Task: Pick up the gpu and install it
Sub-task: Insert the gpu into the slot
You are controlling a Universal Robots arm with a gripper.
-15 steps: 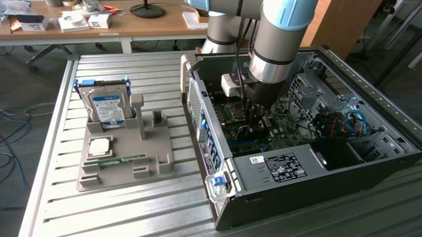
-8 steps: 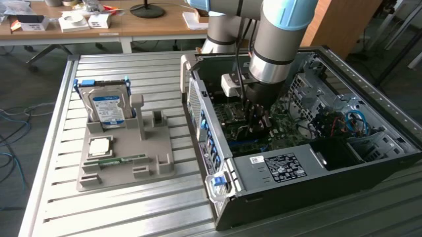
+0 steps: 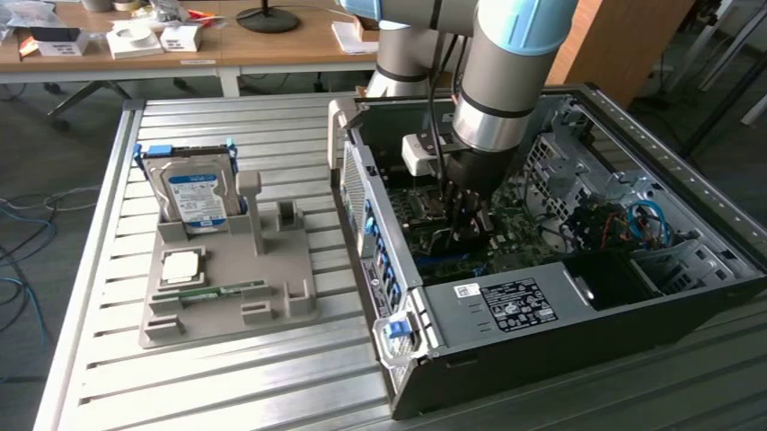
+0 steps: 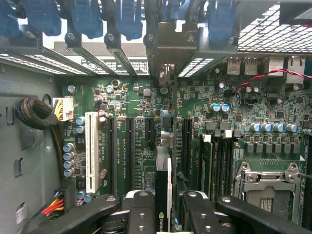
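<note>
Hand (image 4: 163,214) is grasping the gpu (image 4: 163,195) edge-on, lowered to its slot on the motherboard (image 4: 146,112) inside the case (image 3: 504,310); keeping the card vertical and slot-aligned matters.

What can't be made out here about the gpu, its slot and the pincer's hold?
- gpu, wrist view: seen edge-on between the pincer fingers; its lower end is cut by the frame edge.
- Slot contact, wrist view: the card covers it, so seating cannot be told.
- Exterior view: card and pincer fingertips are too dark and blurry to make out clearly.
</note>
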